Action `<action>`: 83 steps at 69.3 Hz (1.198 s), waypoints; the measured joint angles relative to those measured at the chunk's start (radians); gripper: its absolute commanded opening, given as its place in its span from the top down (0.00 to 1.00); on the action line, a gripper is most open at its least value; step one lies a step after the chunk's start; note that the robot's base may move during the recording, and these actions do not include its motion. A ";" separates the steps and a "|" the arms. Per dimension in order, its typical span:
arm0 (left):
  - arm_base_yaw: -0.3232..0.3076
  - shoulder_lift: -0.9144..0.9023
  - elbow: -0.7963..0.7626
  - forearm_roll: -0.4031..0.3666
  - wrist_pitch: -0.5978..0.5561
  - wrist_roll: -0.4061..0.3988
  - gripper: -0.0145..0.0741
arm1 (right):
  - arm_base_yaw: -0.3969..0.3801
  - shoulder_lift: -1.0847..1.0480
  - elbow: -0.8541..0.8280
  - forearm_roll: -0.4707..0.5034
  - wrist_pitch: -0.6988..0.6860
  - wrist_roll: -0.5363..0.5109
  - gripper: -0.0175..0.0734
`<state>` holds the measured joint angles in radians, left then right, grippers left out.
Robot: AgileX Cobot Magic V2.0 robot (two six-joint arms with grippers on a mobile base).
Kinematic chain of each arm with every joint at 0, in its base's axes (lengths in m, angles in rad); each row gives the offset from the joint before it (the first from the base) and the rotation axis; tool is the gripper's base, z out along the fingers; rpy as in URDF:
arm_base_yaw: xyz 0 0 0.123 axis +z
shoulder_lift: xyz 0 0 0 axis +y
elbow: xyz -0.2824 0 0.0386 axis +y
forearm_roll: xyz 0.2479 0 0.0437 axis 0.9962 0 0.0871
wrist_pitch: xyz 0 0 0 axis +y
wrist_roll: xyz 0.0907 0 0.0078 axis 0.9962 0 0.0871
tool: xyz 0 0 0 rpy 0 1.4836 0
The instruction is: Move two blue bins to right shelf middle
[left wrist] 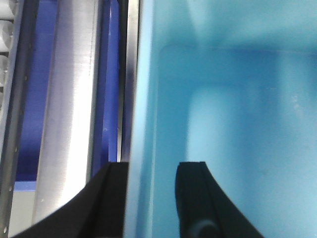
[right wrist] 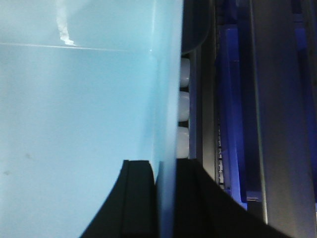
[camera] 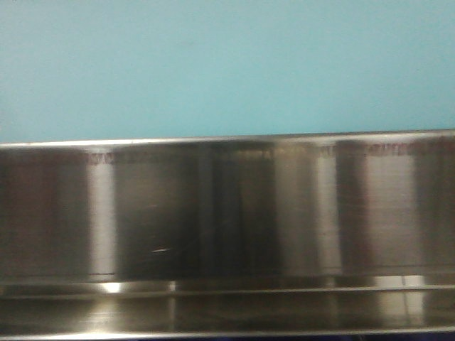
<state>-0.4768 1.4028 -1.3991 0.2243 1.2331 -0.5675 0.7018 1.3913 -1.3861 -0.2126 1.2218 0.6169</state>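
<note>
Front view is filled in its upper half by the pale wall of the blue bin (camera: 227, 64), with the steel shelf (camera: 227, 213) edge running level just below it. The bin is therefore held up off any counter and close to the camera, at about shelf height. Whether this is one bin or two nested cannot be told. The bin is carried by two opposite walls, one hand per side, which judging by the task keeps it level for sliding onto the shelf. The left hand (left wrist: 153, 166) straddles a side wall, one finger outside and one inside the bin's hollow, closed to the wall's thickness and seeming to press on it. The right hand (right wrist: 163, 163) does the same on the opposite wall, fingers narrowly parted with only the thin wall between them, both touching. A steel rail (left wrist: 69, 99) lies just beside the bin on the left. White round objects (right wrist: 183, 106) sit just past the right wall, identity unclear.
</note>
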 measured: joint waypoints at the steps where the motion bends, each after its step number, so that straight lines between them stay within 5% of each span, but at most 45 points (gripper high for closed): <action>1: 0.000 0.000 0.000 0.000 0.000 0.000 0.96 | 0.000 0.000 0.000 0.000 0.000 0.000 0.99; 83: 0.005 -0.056 -0.121 0.000 0.046 0.019 0.96 | 0.015 0.009 -0.192 -0.068 0.066 -0.006 0.99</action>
<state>-0.4715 1.3473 -1.5197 0.2239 1.2789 -0.5490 0.7172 1.4001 -1.5778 -0.2810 1.2879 0.6112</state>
